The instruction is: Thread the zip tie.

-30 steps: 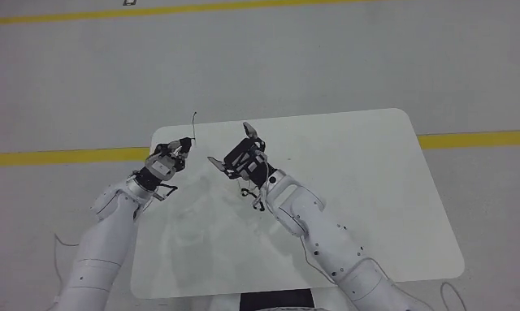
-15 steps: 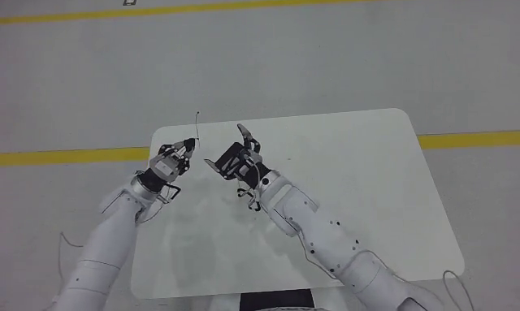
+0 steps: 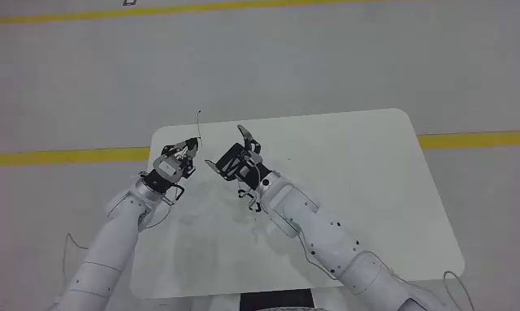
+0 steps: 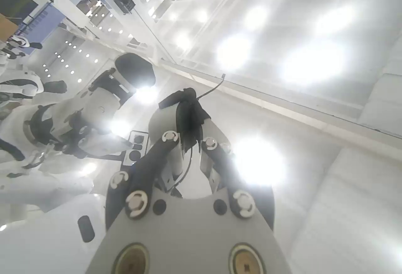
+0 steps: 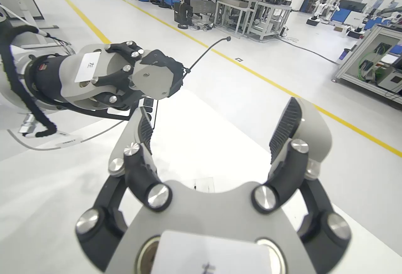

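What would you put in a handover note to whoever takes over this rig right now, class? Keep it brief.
Left gripper: shut on the zip tie, raised over the far left edge of the table.
Right gripper: open, empty, close beside it.
Done: tie in hand, one end sticking out straight, no loop.
To do: thread it, close the loop.

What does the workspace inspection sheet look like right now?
Surface: white table, rounded corners.
Job's things: zip tie, pinched partway along, one end up in the air, the other hanging below the fingers, not threaded.
Clutter: nothing seen.
Grippers: left gripper shut on the zip tie, over the table's far edge; right gripper open, holding nothing, beside it and apart from the tie.
Cables: black sleeved cable along the left arm.
Surroundings: yellow line on the floor; benches behind.
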`<move>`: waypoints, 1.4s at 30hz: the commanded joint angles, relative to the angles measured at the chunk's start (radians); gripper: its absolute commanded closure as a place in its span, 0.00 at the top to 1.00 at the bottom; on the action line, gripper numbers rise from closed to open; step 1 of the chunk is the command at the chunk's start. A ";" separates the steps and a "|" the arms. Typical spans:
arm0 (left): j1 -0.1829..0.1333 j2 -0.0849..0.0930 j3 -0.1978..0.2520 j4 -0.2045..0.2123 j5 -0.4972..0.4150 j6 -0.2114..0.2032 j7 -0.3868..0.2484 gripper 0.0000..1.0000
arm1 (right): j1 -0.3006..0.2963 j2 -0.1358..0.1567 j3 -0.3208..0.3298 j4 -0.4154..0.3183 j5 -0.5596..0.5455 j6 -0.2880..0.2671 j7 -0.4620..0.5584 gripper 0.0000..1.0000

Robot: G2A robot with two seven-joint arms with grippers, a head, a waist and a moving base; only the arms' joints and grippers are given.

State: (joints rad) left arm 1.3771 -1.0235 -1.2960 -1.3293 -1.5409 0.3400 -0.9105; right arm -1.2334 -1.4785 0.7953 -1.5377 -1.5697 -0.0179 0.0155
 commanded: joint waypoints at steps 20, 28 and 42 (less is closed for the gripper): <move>0.000 0.000 0.000 0.000 0.001 0.000 0.000 0.00 | 0.035 -0.031 -0.037 0.067 0.040 -0.024 -0.025 0.34; 0.000 0.000 0.000 0.000 0.001 0.000 0.000 0.00 | 0.043 -0.039 -0.040 0.079 0.045 -0.031 -0.028 0.26; 0.000 0.000 0.000 0.000 0.001 0.000 0.000 0.00 | 0.064 -0.053 -0.046 0.103 0.051 -0.048 -0.031 0.24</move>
State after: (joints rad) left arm 1.3771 -1.0237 -1.2964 -1.3292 -1.5398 0.3400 -0.9107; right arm -1.1706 -1.5305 0.7491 -1.4360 -1.5189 -0.0659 -0.0144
